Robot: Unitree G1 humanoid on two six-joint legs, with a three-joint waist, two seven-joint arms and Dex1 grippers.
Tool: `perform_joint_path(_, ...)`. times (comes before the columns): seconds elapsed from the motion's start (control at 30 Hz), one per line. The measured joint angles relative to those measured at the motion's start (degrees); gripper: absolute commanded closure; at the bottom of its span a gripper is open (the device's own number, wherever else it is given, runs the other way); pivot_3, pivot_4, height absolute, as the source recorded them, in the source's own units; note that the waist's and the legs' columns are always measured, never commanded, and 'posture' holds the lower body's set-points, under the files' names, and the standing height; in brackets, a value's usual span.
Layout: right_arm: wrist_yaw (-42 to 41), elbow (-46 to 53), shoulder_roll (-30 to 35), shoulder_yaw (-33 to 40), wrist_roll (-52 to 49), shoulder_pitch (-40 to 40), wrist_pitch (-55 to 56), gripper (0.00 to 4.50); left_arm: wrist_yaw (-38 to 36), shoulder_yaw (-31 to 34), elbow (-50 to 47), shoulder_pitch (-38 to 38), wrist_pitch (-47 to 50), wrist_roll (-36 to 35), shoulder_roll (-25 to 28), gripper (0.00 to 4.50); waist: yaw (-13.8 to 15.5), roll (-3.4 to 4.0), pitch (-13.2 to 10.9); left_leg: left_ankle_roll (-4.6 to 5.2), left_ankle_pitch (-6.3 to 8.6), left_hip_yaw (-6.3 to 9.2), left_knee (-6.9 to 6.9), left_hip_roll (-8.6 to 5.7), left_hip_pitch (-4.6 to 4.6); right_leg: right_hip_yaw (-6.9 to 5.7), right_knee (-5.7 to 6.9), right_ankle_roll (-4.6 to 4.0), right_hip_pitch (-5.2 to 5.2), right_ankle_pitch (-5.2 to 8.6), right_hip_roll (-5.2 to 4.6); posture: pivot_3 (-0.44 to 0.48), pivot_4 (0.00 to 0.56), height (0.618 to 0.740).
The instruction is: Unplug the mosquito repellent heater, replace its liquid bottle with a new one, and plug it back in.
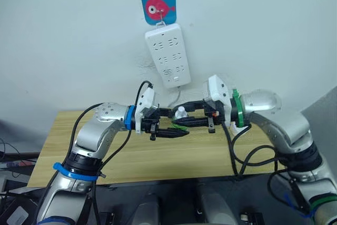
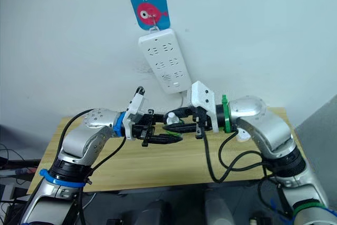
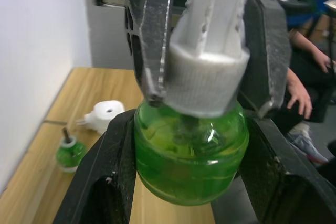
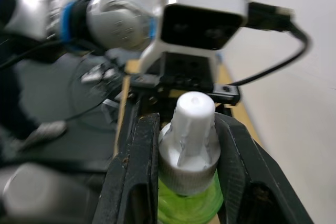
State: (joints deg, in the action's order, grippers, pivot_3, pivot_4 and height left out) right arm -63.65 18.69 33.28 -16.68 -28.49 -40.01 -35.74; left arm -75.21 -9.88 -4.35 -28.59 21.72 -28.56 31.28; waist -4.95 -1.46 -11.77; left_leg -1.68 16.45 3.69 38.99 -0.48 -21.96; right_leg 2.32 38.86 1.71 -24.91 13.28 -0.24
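Above the wooden table (image 1: 158,156), below the power strip (image 1: 168,54), the left gripper (image 3: 184,145) clamps the green liquid bottle (image 3: 190,153) while the right gripper (image 4: 186,145) pinches its white cap (image 4: 190,140); twist squarely, bottle steady. Heater (image 3: 105,116) lies unplugged beside the old bottle (image 3: 70,153).

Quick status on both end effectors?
Left end effector: closed on the green bottle, gripping its body.
Right end effector: closed on the bottle's white cap.
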Motion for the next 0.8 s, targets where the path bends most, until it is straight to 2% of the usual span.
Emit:
perform_joint_path(0.23, 0.47, -1.39, 1.34, 1.33, 0.43, 1.43, 0.17, 1.10, 2.34, 1.19, 2.48, 0.81, -2.12, 0.79, -0.37, 2.20, 0.08, 0.00, 0.00, 0.00, 0.00, 0.00, 0.01, 0.03, -0.02, 0.04, 0.03, 0.00, -0.05, 0.00, -0.17, -0.122, 0.150, 0.740)
perform_joint_path(0.43, 13.21, 7.96, 2.37, 13.68, -1.30, 10.43, -5.51, 1.06, 8.43, 1.88, 1.83, 5.54, -1.79, 0.85, -3.52, 2.20, 0.37, 0.00, 0.00, -0.01, 0.00, 0.06, 0.02, -0.01, -0.08, 0.09, 0.01, 0.00, -0.07, 0.00, -0.28, -0.135, 0.155, 0.740)
perform_joint_path(0.57, 22.06, 17.40, -0.36, 16.56, -3.59, 15.40, -10.80, 1.06, 13.36, 2.29, 1.92, 5.83, -3.58, 2.79, -6.34, 2.20, 0.21, -0.01, 0.01, -0.01, 0.00, 0.01, 0.03, 0.01, 0.00, 0.12, 0.09, 0.00, -0.04, 0.00, -0.24, -0.142, 0.156, 0.740)
perform_joint_path(0.67, 31.75, 24.42, -6.39, 14.35, -2.79, 18.55, -13.46, 1.06, 17.03, 2.35, 2.12, 5.70, -5.84, 4.70, -9.25, 2.20, -0.17, 0.00, 0.04, -0.01, 0.00, -0.04, 0.00, 0.08, 0.02, 0.17, 0.12, 0.00, -0.06, 0.00, -0.14, -0.163, 0.157, 0.740)
perform_joint_path(0.8, 40.45, 25.89, -9.75, 7.91, 2.64, 19.23, -14.39, 1.06, 18.54, 2.25, 2.79, 5.44, -8.51, 6.72, -10.34, 2.20, -0.22, -0.01, 0.05, -0.02, -0.01, -0.08, 0.01, 0.05, 0.03, 0.16, 0.11, 0.00, -0.06, 0.00, -0.12, -0.169, 0.157, 0.740)
